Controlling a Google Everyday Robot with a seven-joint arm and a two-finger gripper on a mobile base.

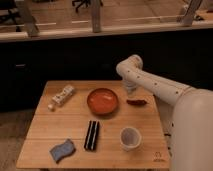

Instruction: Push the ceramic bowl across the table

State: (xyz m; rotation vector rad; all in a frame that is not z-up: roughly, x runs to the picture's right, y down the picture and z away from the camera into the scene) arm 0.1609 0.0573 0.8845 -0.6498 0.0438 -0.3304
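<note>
The ceramic bowl (102, 100), orange-red and shallow, sits upright at the back middle of the light wooden table (60, 125). My gripper (131, 92) hangs down from the white arm just right of the bowl's rim, near the table's back edge and low over the top. It is shut and holds nothing. A small gap shows between it and the bowl.
A small dark red item (136, 102) lies right beside the gripper. A white cup (130, 137) stands front right and a black bar (91, 135) front middle. A blue sponge (62, 150) is front left and a white bottle (62, 95) lies back left.
</note>
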